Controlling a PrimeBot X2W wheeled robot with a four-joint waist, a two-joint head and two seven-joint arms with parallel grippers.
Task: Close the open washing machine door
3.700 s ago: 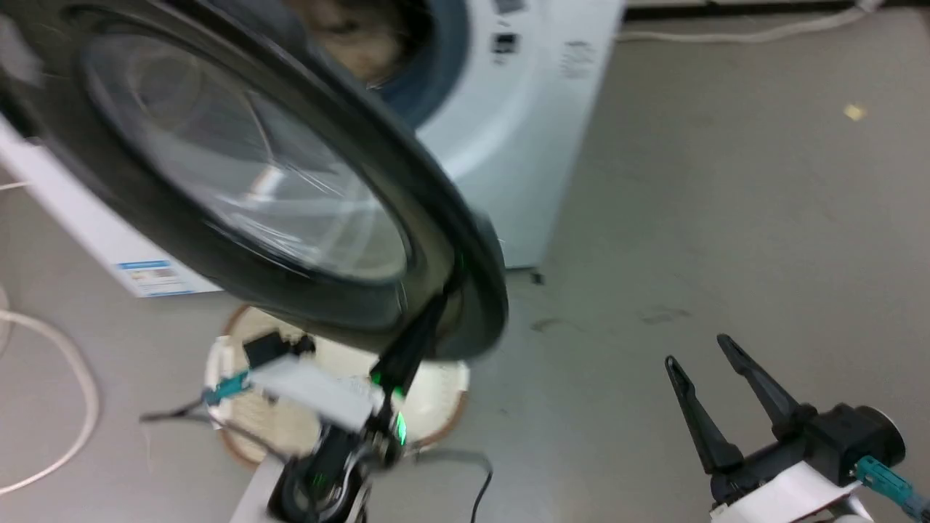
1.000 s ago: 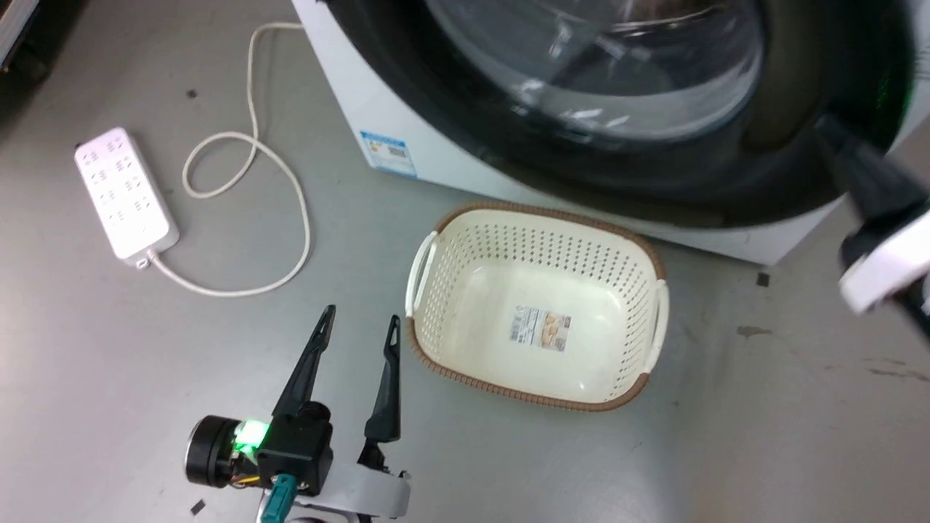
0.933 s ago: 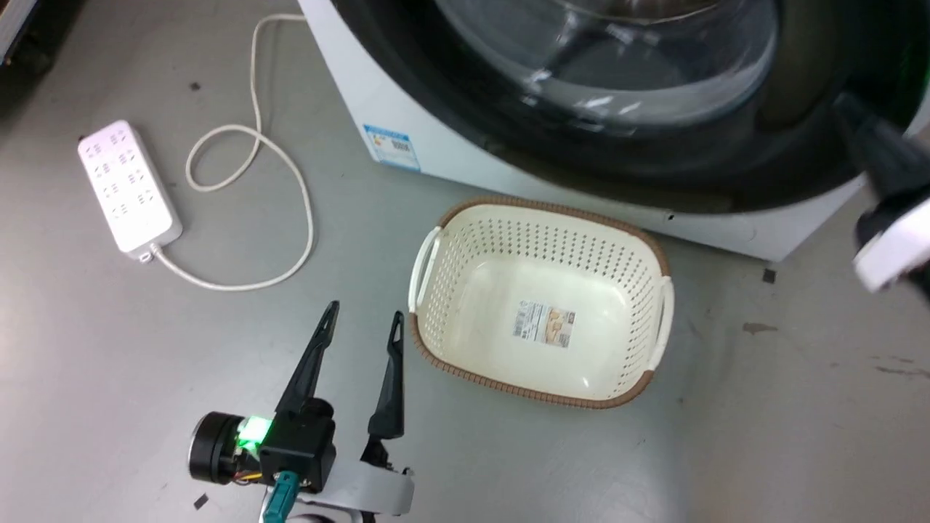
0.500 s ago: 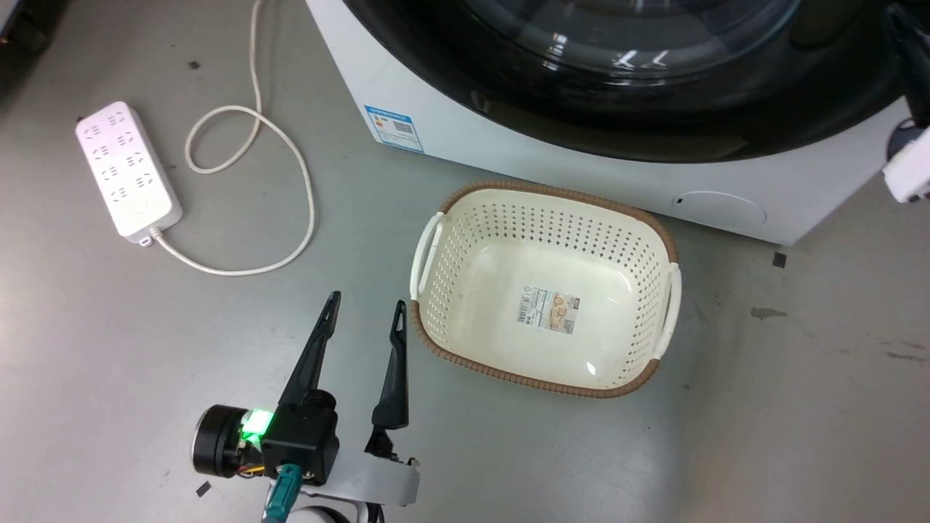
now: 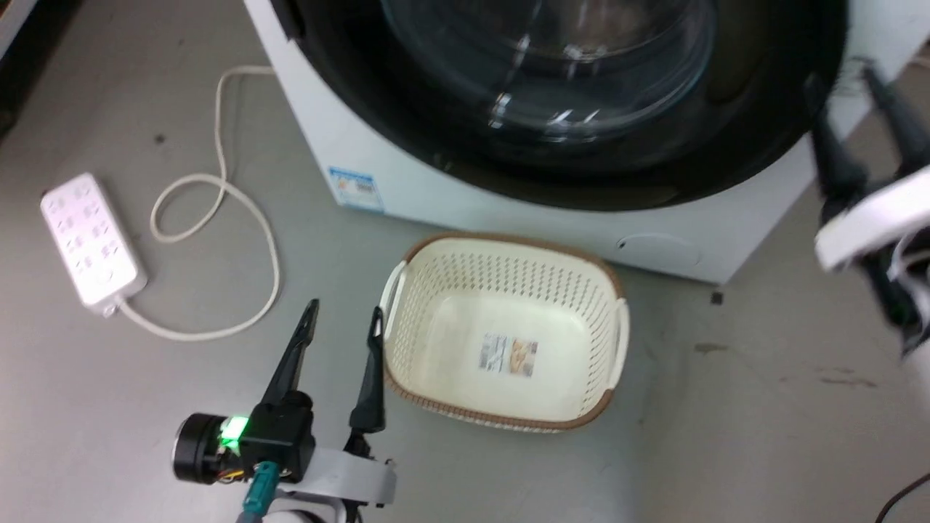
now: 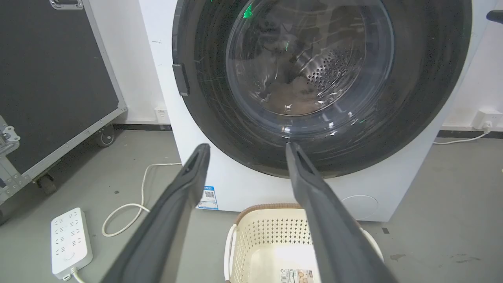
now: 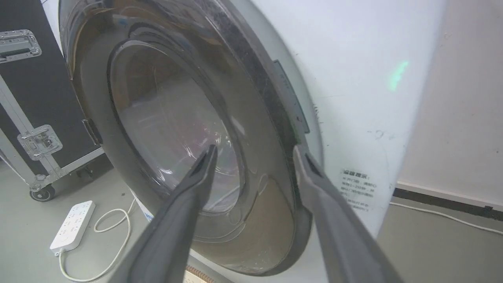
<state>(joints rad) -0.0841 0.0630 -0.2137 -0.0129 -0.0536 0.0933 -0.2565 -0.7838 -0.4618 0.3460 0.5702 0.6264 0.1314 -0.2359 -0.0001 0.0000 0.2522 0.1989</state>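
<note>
Washing machine door (image 6: 220,118) lies flat against the front of the white washing machine (image 6: 255,192). Its glossy black ring surrounds the clear glass window (image 6: 310,59), and whether it is latched cannot be told. Through the glass show the perforated steel drum (image 6: 334,67) and something pale brown inside. A blue label (image 6: 207,197) sits low at one corner of the front and a round cap (image 6: 359,206) low at the other.

The left tool (image 5: 344,311) hangs low over the grey floor (image 5: 763,407), fingers spread and holding nothing, just beside the cream perforated basket (image 5: 465,283). The basket stands on the floor right in front of the machine. The right tool (image 7: 255,148) is also spread and empty. It points at the door's rim and glass, and contact cannot be judged.

A white power strip (image 5: 89,240) lies on the floor to the left, its cord (image 5: 240,211) looping toward the machine. A black wheeled case (image 6: 51,78) stands against the white wall (image 6: 125,59), and a wall socket (image 6: 485,119) sits low on the far side.
</note>
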